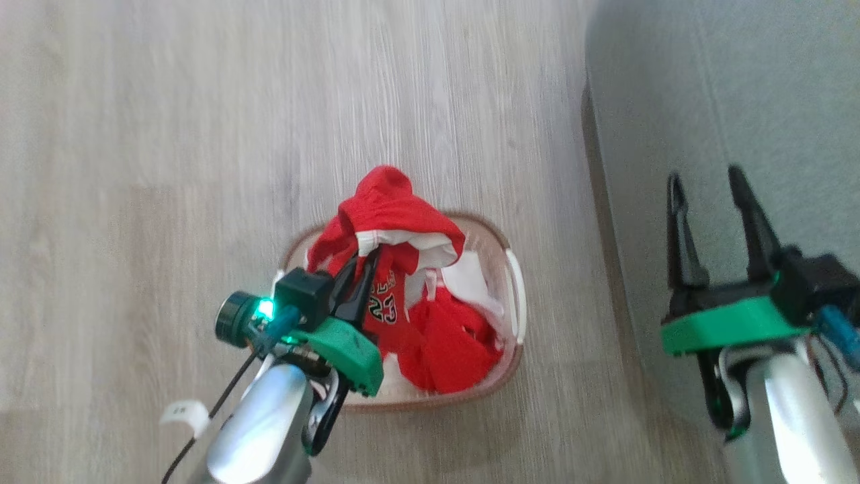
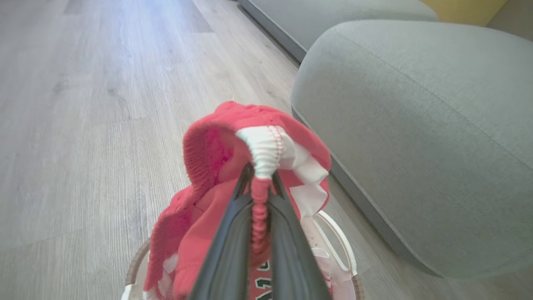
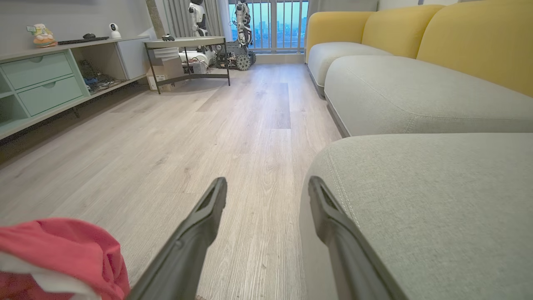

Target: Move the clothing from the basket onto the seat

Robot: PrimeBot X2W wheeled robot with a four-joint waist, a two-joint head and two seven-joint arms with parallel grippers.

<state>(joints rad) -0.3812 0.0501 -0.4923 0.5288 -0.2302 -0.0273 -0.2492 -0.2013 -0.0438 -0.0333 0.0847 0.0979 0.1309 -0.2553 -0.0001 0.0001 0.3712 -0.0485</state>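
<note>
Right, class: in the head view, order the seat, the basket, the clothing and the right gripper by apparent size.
1. seat, largest.
2. basket and clothing: about alike. The raised clothing is nearer the camera, so I leave them unranked.
3. right gripper, smallest, though it is close to the camera.

A pale wood-grain plank floor (image 1: 168, 134) is carrying a small oval white plastic basket with a brown rim (image 1: 518, 296). A large grey-green fabric sofa cushion (image 1: 739, 101) is standing just beside it.

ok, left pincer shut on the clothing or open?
Shut on it: the left pincer clamps the clothing at its white-trimmed edge, above the basket.
</note>
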